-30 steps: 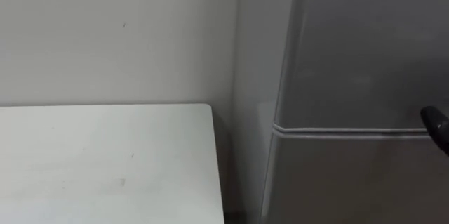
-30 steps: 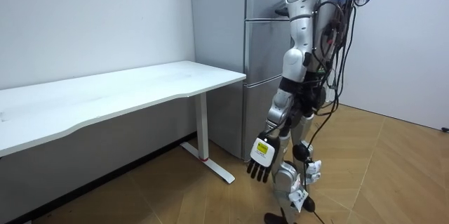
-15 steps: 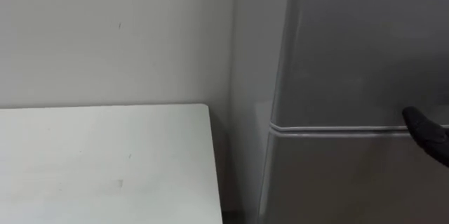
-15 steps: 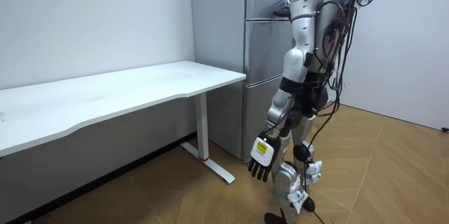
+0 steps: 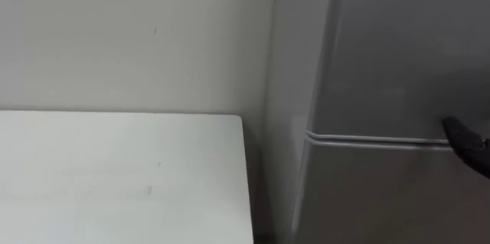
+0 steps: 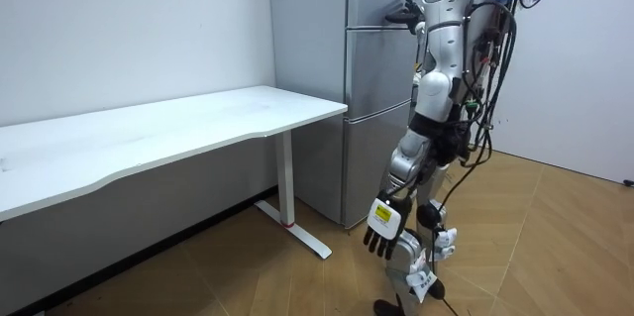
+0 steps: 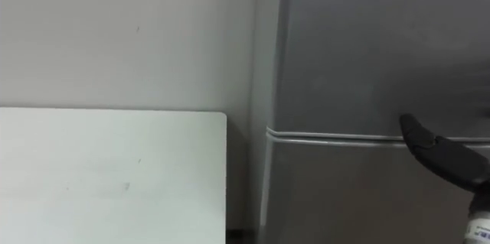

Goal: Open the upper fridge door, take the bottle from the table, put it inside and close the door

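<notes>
The robot is seen standing just before the grey fridge (image 6: 371, 78), beside the end of the white worktop (image 5: 115, 175). Its right hand (image 7: 442, 156) is held up at the seam between the upper and the lower door, and this hand is open. The left hand (image 6: 382, 225) is hung down beside the leg with its fingers loosely apart and nothing held in them, and where the bottle is cannot be told.

White table (image 6: 198, 118) standing against pale wall (image 6: 129, 29) (one leg showing), wood floor (image 6: 555, 247) running underneath.
</notes>
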Available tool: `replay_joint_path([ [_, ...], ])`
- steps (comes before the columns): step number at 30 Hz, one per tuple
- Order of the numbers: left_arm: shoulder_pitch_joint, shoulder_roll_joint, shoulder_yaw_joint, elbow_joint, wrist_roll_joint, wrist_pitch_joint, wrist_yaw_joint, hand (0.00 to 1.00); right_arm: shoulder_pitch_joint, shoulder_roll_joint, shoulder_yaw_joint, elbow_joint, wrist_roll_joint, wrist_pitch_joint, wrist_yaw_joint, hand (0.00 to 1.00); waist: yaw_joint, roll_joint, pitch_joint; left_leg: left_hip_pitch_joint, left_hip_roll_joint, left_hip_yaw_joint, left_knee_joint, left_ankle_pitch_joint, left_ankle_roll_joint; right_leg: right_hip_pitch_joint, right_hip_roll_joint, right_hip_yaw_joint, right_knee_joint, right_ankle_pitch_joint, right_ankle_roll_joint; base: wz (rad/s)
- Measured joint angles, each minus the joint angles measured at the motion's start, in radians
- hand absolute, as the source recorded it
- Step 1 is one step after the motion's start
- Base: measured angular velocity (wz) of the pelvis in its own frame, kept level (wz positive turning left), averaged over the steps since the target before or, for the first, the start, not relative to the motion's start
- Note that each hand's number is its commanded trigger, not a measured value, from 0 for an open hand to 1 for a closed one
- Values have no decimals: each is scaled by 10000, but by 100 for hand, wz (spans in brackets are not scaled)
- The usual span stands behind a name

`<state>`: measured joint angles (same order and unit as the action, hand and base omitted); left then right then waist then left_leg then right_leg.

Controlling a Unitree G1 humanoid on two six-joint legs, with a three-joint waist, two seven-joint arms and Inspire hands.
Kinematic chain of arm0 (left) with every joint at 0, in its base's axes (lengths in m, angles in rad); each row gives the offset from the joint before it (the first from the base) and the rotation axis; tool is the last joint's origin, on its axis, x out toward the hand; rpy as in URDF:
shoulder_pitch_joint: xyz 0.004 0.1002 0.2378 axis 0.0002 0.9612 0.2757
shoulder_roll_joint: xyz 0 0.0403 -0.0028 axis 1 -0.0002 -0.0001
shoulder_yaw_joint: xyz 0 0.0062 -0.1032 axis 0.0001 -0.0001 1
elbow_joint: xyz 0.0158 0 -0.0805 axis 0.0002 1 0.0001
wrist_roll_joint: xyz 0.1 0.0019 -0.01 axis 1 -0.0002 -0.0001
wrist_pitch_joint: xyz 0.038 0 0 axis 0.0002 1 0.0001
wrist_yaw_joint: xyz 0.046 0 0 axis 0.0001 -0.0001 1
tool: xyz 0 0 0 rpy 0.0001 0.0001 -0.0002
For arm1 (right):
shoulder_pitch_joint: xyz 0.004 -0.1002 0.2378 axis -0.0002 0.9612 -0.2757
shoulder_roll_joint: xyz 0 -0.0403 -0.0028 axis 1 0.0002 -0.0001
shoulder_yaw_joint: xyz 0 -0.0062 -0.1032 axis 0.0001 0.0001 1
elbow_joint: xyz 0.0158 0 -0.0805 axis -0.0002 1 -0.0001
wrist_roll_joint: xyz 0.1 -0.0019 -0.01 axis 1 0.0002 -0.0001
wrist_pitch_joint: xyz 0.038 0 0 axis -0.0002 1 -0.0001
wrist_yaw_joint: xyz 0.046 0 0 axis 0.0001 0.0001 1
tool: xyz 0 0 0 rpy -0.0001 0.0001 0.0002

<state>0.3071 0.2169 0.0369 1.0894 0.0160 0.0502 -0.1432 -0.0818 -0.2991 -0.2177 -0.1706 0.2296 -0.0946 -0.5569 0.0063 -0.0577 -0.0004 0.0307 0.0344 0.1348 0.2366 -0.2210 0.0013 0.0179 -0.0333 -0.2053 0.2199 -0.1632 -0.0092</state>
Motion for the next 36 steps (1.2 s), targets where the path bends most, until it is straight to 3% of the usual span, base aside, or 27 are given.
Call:
replay_joint_path([
  [6,32,8,-3,0,-24,3,-35,0,0,-120,23,21,10,86,-157,0,12,-3,22,144,2,2,-40,0,0,129,6,18,-1,12,10,0],
  [14,112,54,147,-105,-12,-12,-118,0,-41,-678,-114,19,155,106,-72,0,-239,-6,16,174,-33,-28,-151,8,9,155,2,20,12,-24,51,1],
  [19,154,58,615,-103,-28,-60,-168,0,-156,-1200,-501,9,18,109,183,0,-478,-111,47,164,-64,-115,-157,8,10,145,0,18,-16,-75,72,2],
  [22,155,69,706,-75,-41,-61,-105,0,-155,-1394,-578,12,189,110,171,0,-560,-153,26,151,-71,-144,-146,6,13,182,-10,-31,-74,-74,72,3],
  [29,199,30,820,-75,-42,-71,34,0,-121,-1400,-1034,13,340,107,358,0,-695,-154,-11,166,-75,-263,-161,6,11,227,-14,-176,-164,-66,72,6],
  [36,400,-10,884,-54,-38,-129,261,0,117,-1412,-2567,83,449,4,-341,0,-714,-144,-31,323,-71,-293,-312,3,6,410,8,-215,-343,-84,84,2],
])
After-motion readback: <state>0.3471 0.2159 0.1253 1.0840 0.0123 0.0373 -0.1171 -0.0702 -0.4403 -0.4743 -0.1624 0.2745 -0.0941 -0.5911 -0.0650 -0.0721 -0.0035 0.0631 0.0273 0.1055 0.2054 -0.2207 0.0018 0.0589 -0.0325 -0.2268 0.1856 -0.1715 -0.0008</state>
